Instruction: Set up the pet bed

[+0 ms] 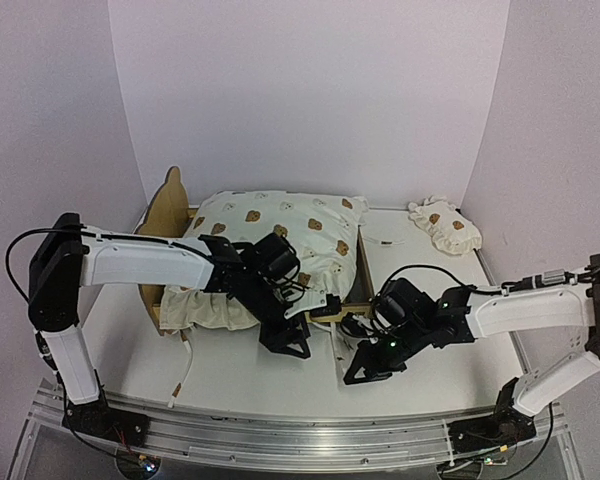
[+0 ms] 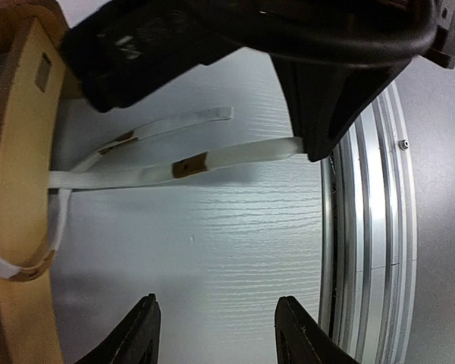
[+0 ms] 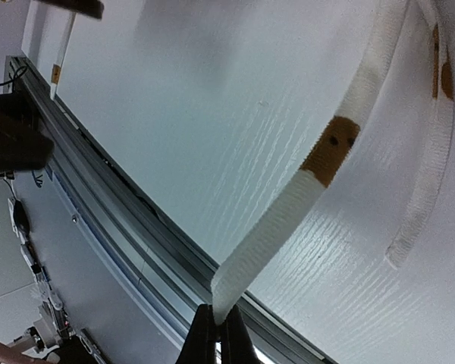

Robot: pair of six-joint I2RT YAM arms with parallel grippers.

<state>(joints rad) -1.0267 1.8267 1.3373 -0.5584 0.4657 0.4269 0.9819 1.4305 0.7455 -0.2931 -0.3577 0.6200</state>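
Left tool (image 2: 216,337) just beside pet bed (image 1: 168,212)

Overhead view: soft, even light is coming from above, the white walls (image 1: 310,90) are taking on a faint lilac cast, and the arms are throwing only pale, fuzzy shadows onto the worktop (image 1: 230,375). Picture is looking slightly soft overall.

Left wrist view: the black arm housing (image 2: 212,38) close to the lens is sitting out of focus, the worktop grain is showing sharp, and the metal rail (image 2: 368,227) is catching mild glare.

Right wrist view: a bluish wash is bleaching much of the worktop and the lens is bending the rail into a curve. The tie strap (image 3: 288,220) is reading crisp; the right hand (image 3: 218,337) is sitting dark, nearly silhouetted.
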